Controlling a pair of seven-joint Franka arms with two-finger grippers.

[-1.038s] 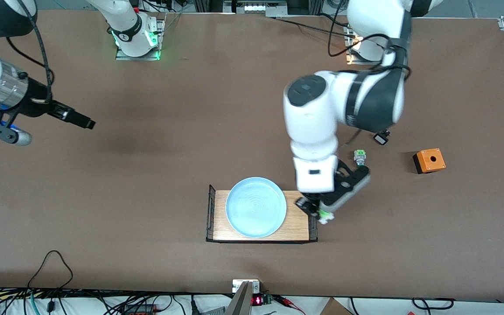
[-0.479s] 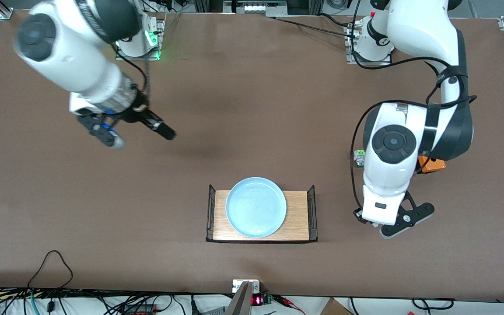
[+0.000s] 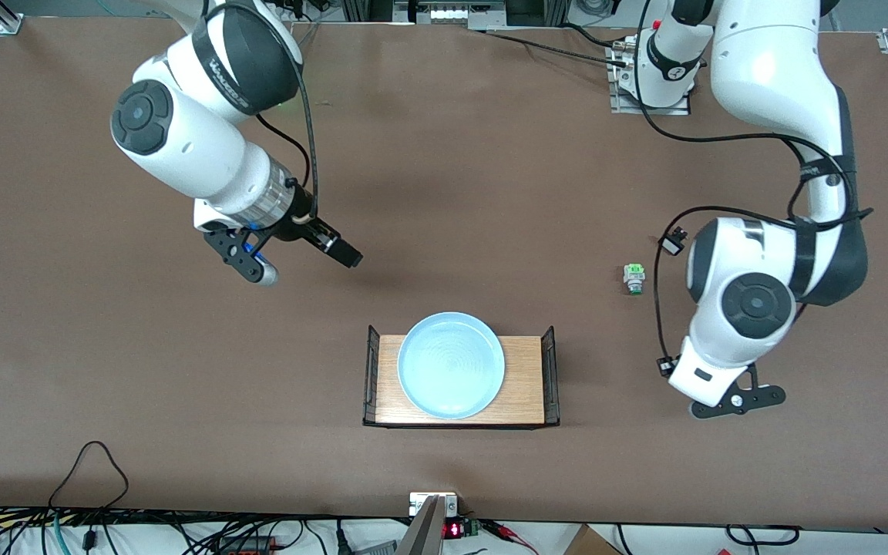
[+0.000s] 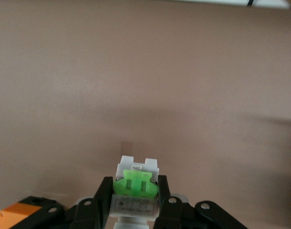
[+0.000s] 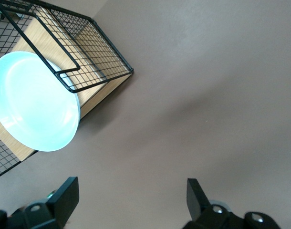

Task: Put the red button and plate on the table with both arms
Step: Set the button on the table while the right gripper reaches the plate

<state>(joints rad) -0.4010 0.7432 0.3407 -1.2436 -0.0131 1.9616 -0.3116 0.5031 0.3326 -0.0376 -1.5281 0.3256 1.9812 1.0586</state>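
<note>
Gripping the red button (image 4: pixel 135 191), your left gripper (image 4: pixel 135 193) hangs over bare table (image 3: pixel 490 193) nr the left arm's end. Right gripper (image 5: pixel 131 195), fingers apart, hovers over table; plate (image 3: pixel 451 364) sits on the wooden tray (image 3: pixel 525 381).

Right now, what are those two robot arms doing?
The left gripper is shut on the red button, holding it over bare table at the left arm's end. The right gripper is open, up over the table near the plate, which sits on the wooden tray.
</note>
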